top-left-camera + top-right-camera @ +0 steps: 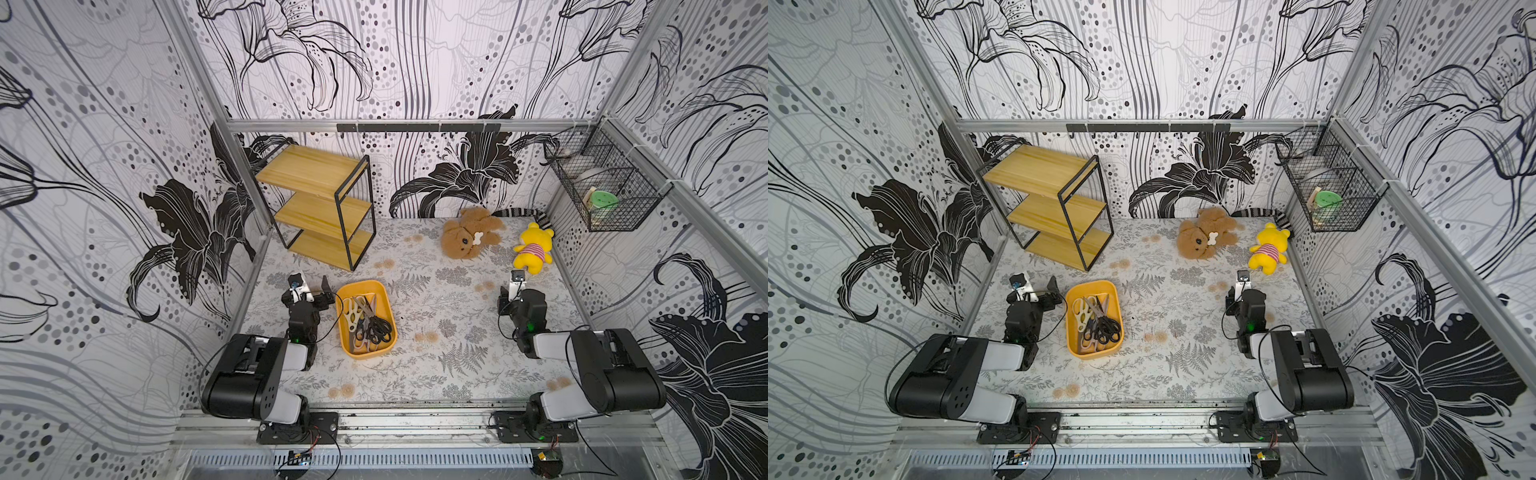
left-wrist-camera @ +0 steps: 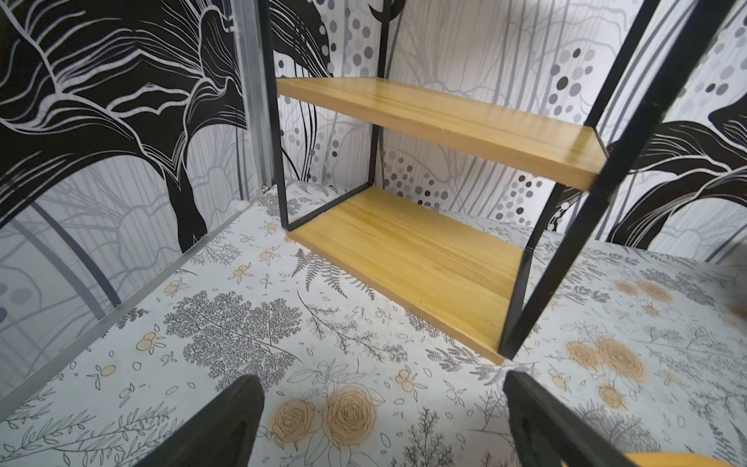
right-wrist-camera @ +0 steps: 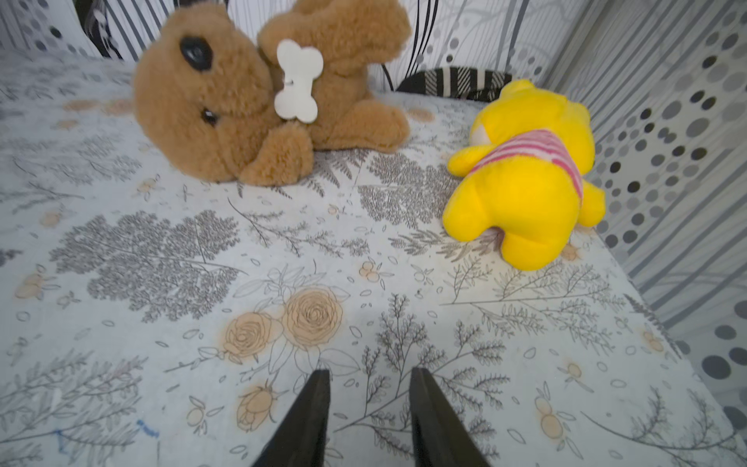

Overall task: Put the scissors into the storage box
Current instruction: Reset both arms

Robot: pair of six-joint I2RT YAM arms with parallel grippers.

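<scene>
The table (image 1: pixel 440 345), covered in a floral print, carries everything but the wire basket and its contents. At its far left corner stands a three-tier wooden shelf (image 1: pixel 320 208); the left wrist view cuts off its top tier. A black wire basket (image 1: pixel 623 216) hangs on the right wall, and its contents are hard to make out through the mesh. The storage box (image 1: pixel 360 286) sits on the left half of the table; only a sliver of it shows at the edge of the left wrist view. A brown plush dog (image 1: pixel 467 239) and a yellow plush bear (image 1: pixel 534 249) lie at the far right. The scissors (image 1: pixel 368 322) lie inside the box in an overlapping heap, so the lower pairs are partly covered and the count is unclear. The left end effector (image 2: pixel 382 384) hovers just beside the box's far left corner, fingers wide apart, holding nothing. The right end effector (image 3: pixel 370 374) is well apart from the box, near the yellow bear. In both top views its own wrist hides its fingers, but its wrist view shows them a narrow gap apart and empty.
</scene>
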